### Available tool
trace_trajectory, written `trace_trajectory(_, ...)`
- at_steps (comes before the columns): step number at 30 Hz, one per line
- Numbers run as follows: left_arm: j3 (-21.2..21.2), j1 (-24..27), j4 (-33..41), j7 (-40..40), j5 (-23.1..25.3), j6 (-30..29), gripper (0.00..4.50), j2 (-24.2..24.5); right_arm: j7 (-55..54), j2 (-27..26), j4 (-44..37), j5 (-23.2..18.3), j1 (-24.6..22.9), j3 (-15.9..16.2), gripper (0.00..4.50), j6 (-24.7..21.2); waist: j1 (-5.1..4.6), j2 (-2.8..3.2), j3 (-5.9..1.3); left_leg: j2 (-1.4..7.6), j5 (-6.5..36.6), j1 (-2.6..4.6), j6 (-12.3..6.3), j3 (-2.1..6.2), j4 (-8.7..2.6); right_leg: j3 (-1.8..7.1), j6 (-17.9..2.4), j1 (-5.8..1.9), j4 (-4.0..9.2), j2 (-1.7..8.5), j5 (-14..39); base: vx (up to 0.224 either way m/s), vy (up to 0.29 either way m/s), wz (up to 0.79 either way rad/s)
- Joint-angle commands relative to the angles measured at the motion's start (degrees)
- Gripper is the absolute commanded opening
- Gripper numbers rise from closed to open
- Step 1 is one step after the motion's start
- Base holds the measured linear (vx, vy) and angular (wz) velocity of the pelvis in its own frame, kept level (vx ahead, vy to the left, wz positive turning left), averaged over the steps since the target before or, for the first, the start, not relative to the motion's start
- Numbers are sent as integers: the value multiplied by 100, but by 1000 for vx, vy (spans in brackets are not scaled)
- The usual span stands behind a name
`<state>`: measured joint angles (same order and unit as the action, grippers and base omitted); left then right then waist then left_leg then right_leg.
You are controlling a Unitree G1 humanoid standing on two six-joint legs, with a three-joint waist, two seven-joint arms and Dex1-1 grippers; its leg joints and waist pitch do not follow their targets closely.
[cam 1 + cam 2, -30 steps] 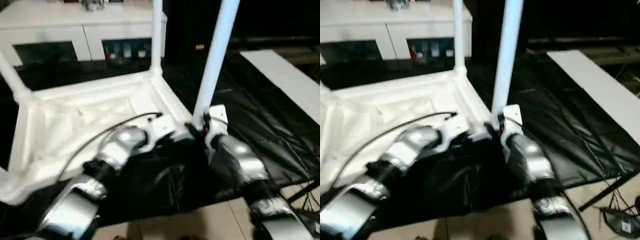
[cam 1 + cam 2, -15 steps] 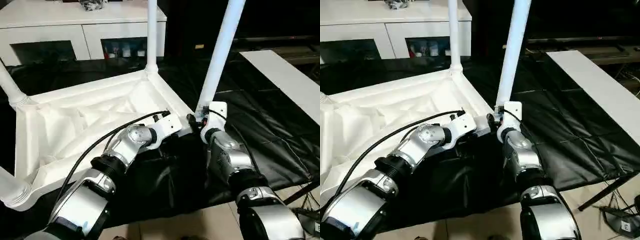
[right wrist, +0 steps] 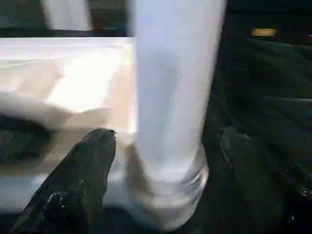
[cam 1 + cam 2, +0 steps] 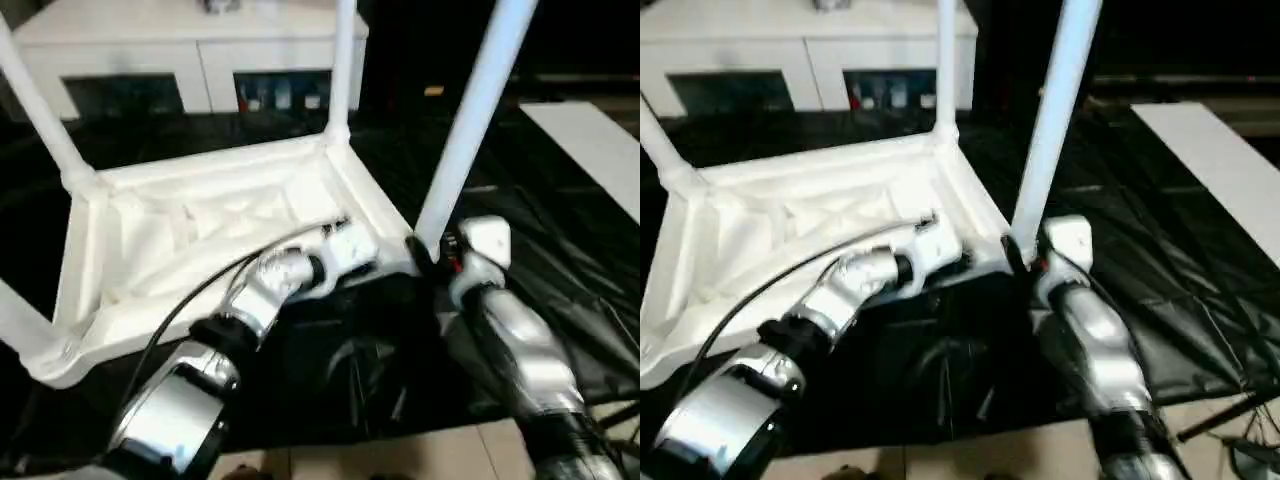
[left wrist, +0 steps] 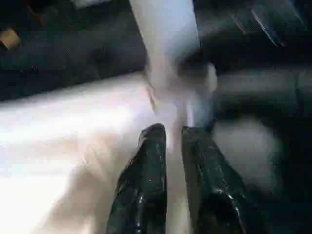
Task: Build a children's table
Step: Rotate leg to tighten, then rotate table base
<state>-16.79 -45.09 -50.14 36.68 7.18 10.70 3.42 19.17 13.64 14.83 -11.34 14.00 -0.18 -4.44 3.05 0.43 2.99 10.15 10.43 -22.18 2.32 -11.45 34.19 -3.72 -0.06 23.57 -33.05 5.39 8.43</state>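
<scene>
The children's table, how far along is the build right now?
Looks nearly done: the table top lies upside down on the black sheet with legs standing at all four corners, including the far leg. In hand: the right gripper has its fingers spread either side of the near-right leg at its socket, and the left gripper is at the rim beside it. Left: confirm that leg's seating, then flip the table upright.
</scene>
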Motion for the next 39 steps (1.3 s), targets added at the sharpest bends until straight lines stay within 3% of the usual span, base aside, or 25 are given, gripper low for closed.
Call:
trace_trajectory(1, 117, -65, 180, 34, -146, 35, 105, -7, 258, 78, -361, -130, -83, 96, 383, -106, -8, -105, -407, 301, 1283, 68, -565, 150, -440, 192, -1057, -286, 378, 324, 1644, 0, 0, 0)
trace_trajectory(2, 203, -30, 307, 112, -241, -40, 105, 28, 488, 184, -604, -188, -254, 160, 383, -198, -18, -43, -402, 292, 1333, 70, -550, 154, -442, 193, -1066, -281, 378, 320, 1685, 0, 0, 0)
trace_trajectory(4, 284, 139, 716, 340, -413, -190, 115, 141, 803, 342, -826, -269, -454, 227, 383, -238, -55, -85, -388, 299, 1486, 74, -532, 153, -450, 203, -1058, -283, 409, 318, 1790, 0, 0, 0)
trace_trajectory(5, 321, 272, 1011, 497, -522, -401, 130, 225, 990, 413, -944, -333, -555, 253, 383, -283, -52, -56, -392, 304, 1489, 78, -514, 156, -448, 207, -1079, -281, 398, 326, 1788, 0, 0, 0)
trace_trajectory(7, 290, 681, 1834, 1079, -774, -902, 147, 555, 1337, 580, -1177, -403, -719, 352, 383, -358, -97, -67, -387, 313, 1370, 33, -579, 152, -450, 218, -1210, -299, 362, 311, 1512, 0, 0, 0)
trace_trajectory(8, 263, 951, 2342, 1393, -888, -1272, 148, 841, 1544, 672, -1291, -456, -780, 437, 383, -430, -89, -52, -398, 338, 1340, 73, -568, 154, -449, 225, -1308, -304, 324, 323, 1396, 0, 0, 0)
trace_trajectory(9, 201, 1279, 2946, 1756, -989, -1675, 148, 1249, 1778, 787, -1419, -515, -834, 558, 383, -532, -124, -53, -375, 336, 1341, 39, -585, 154, -466, 227, -1300, -303, 325, 305, 1453, 0, 0, 0)
trace_trajectory(10, 192, 1327, 3034, 1814, -1003, -1744, 148, 1325, 1814, 801, -1432, -526, -837, 580, 383, -549, -128, -26, -382, 343, 1377, 70, -554, 156, -466, 227, -1293, -284, 319, 300, 1486, 0, 0, 0)
trace_trajectory(12, 125, 1805, 3921, 2355, -1199, -2535, 148, 2072, 2095, 918, -1565, -575, -862, 775, 383, -744, -140, -2, -351, 349, 1548, 117, -407, 145, -488, 241, -1269, -233, 336, 268, 1684, 0, 0, 0)
trace_trajectory(13, 120, 1891, 4070, 2463, -1254, -2654, 148, 2218, 2139, 927, -1562, -562, -852, 816, 383, -750, -143, 17, -350, 357, 1614, 139, -356, 142, -495, 244, -1255, -217, 332, 258, 1738, 0, 0, 0)
trace_trajectory(14, 111, 2063, 4368, 2684, -1369, -2879, 148, 2516, 2226, 943, -1549, -528, -829, 902, 383, -752, -131, 6, -346, 361, 1730, 164, -254, 151, -508, 250, -1242, -204, 323, 267, 1846, 0, 0, 0)
trace_trajectory(15, 111, 2063, 4368, 2684, -1369, -2879, 148, 2516, 2226, 943, -1549, -528, -829, 902, 383, -752, -135, 22, -304, 344, 1909, 175, -169, 131, -521, 252, -1171, -157, 375, 236, 2059, 0, 0, 0)
trace_trajectory(16, 113, 2213, 4609, 2861, -1380, -3102, 148, 2806, 2265, 935, -1505, -466, -764, 973, 383, -773, -109, -31, -315, 349, 2007, 231, -107, 121, -510, 252, -1144, -129, 383, 235, 2122, 0, 0, 0)
trace_trajectory(18, 109, 2286, 4664, 2880, -1160, -3219, 148, 2992, 2315, 920, -1464, -423, -697, 1014, 383, -786, -98, -12, -296, 342, 2132, 223, 21, 142, -541, 271, -1050, -135, 378, 246, 2268, 0, 0, 0)
trace_trajectory(20, 55, 2232, 4309, 2705, -635, -2989, 148, 3062, 2348, 894, -1392, -361, -593, 1076, 383, -809, -116, -59, -279, 328, 2205, 213, 64, 148, -547, 277, -898, -127, 415, 244, 2403, 0, 0, 0)
trace_trajectory(22, -9, 2172, 4151, 2457, -347, -3010, 148, 3068, 2387, 912, -1378, -319, -532, 1135, 383, -856, -117, -39, -294, 316, 2240, 202, 121, 177, -551, 288, -783, -154, 409, 282, 2593, 0, 0, 0)
trace_trajectory(27, -298, 1952, 4062, 1893, -125, -3532, 148, 2993, 2391, 987, -1325, -165, -429, 1239, 383, -959, -124, -77, -282, 292, 2370, 207, 134, 190, -525, 283, -658, -133, 478, 307, 3040, 0, 0, 0)
trace_trajectory(28, -344, 1851, 3966, 1699, -85, -3633, 148, 2832, 2322, 986, -1253, -92, -392, 1236, 383, -948, -126, -57, -283, 290, 2352, 196, 137, 200, -523, 280, -636, -141, 475, 315, 3089, 0, 0, 0)
trace_trajectory(31, -328, 1732, 3773, 1451, 25, -3626, 148, 2576, 2232, 971, -1178, -16, -365, 1214, 383, -922, -126, -75, -286, 274, 2418, 239, 133, 192, -488, 263, -566, -94, 532, 300, 3291, 0, 0, 0)
trace_trajectory(32, -285, 1602, 3528, 1178, 138, -3601, 148, 2284, 2178, 970, -1140, 41, -358, 1199, 383, -907, -149, -74, -280, 270, 2377, 188, 97, 203, -496, 246, -520, -132, 555, 295, 3370, 0, 0, 0)
trace_trajectory(35, -264, 1452, 3215, 844, 232, -3494, 148, 2001, 2134, 968, -1103, 78, -347, 1185, 383, -904, -130, -83, -297, 262, 2411, 203, 59, 226, -469, 213, -456, -121, 580, 307, 3473, 0, 0, 0)
trace_trajectory(36, -276, 1333, 2965, 522, 261, -3367, 148, 1827, 2069, 973, -1057, 124, -331, 1172, 383, -916, -148, -83, -299, 261, 2370, 142, 40, 245, -486, 200, -437, -162, 565, 309, 3444, 0, 0, 0)
trace_trajectory(39, -251, 1077, 2412, -94, 337, -3130, 148, 1528, 1959, 951, -920, 221, -280, 1117, 383, -870, -152, -66, -310, 247, 2464, 165, 25, 249, -460, 170, -426, -128, 587, 296, 3432, 0, 0, 0)
